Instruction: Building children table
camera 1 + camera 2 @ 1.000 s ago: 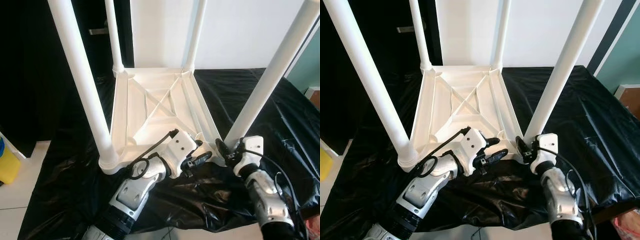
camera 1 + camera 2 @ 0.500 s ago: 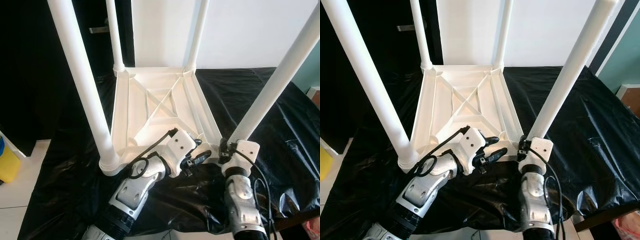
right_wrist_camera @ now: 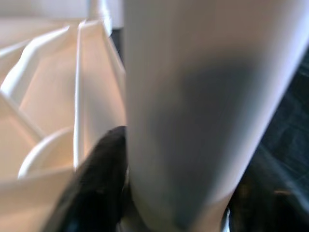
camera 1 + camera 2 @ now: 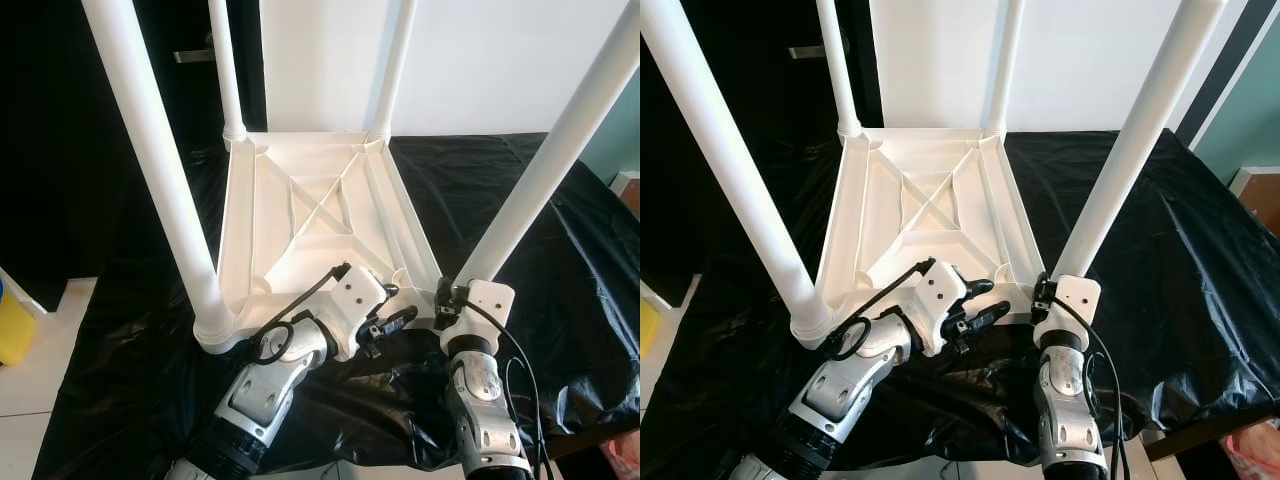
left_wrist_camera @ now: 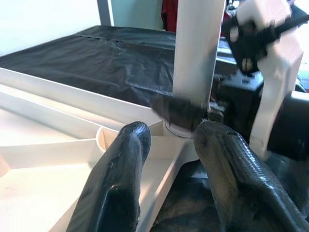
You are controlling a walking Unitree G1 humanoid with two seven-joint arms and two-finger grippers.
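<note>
The white children's table [image 4: 300, 170] lies upside down on a black sheet, its four white legs pointing up. My right gripper [image 4: 448, 300] is at the foot of the near right leg [image 4: 545, 170], where it meets the table corner. In the right wrist view its fingers [image 3: 96, 193] sit on either side of that leg [image 3: 193, 96] and are shut on it. My left gripper [image 4: 397, 305] is open just to the left, over the near rim of the table. Its fingers [image 5: 120, 183] straddle the rim near the same corner and hold nothing.
The black plastic sheet [image 4: 520, 200] covers the low surface and hangs over its near edge. The near left leg [image 4: 155, 170] rises close to my left arm, and both far legs [image 4: 225, 70] rise at the far end of the table. A yellow object [image 4: 12, 330] stands on the white tiled floor [image 4: 30, 400] at the left.
My right gripper has moved left, in to the foot of the near right leg, and its forearm has swung under it. The left gripper has stayed about where it was.
</note>
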